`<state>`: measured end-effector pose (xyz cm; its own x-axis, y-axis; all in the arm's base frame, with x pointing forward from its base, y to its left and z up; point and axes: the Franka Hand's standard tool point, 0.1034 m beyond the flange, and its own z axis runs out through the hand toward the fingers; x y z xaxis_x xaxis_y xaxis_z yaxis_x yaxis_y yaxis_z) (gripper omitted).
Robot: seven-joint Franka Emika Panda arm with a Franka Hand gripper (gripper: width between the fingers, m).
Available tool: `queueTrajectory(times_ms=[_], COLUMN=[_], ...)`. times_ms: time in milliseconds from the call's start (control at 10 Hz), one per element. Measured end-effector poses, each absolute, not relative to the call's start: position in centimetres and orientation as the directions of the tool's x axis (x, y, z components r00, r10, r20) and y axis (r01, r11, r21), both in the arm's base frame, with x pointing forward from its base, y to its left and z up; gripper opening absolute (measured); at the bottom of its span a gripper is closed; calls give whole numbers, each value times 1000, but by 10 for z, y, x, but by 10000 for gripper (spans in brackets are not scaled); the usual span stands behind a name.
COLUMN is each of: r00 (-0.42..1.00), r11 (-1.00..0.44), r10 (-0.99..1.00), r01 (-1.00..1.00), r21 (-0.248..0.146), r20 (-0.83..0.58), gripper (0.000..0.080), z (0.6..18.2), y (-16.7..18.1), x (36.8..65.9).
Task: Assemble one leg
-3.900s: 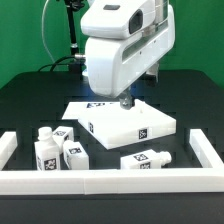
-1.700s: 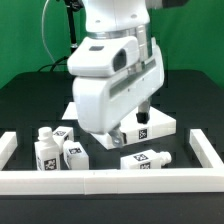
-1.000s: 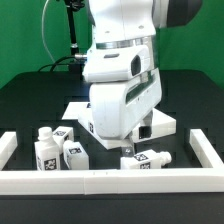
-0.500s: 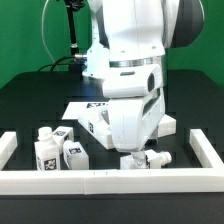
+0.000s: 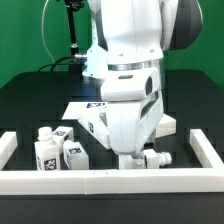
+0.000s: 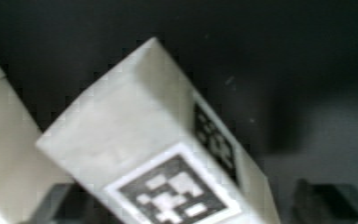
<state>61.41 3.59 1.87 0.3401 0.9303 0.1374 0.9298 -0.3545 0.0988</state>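
One leg (image 5: 153,157), a white post with marker tags, lies on the black table in front of the large white slab (image 5: 93,122), on the exterior view's right. My gripper (image 5: 133,160) is lowered over it, and the arm's white hand hides part of the leg. In the wrist view the leg (image 6: 149,130) fills the middle, its tagged end between my two dark fingers (image 6: 55,205). The gripper (image 6: 190,205) is open, with a gap showing beside the leg on one side.
Three more legs (image 5: 45,152), (image 5: 73,153), (image 5: 62,134) stand or lie at the exterior view's front left. The marker board (image 5: 82,104) lies behind the slab. A low white wall (image 5: 100,181) runs along the front and both sides.
The arm has moved from above the slab toward the exterior view's right and front, and come down over the lying leg. In the last half second it has hardly moved.
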Motion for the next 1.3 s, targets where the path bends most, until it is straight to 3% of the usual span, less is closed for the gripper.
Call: queueTrajectory(times_ms=[100,300,600,800,1200,1300], r00=[340,337,186,135,144,190], r11=[-355,-352,-200,-151,-159,-204], r10=[930,931,978,987,986,978], r01=[930,930,964,966,967,959], r21=[99,102,172,208,198,197], r20=[137,137,96,86,85,89], gripper=[281,284,284,284,284,284], z=[19,21,70,92,87,93], y=[36,37,65,78,77,86], x=[614,615,608,608,605,590])
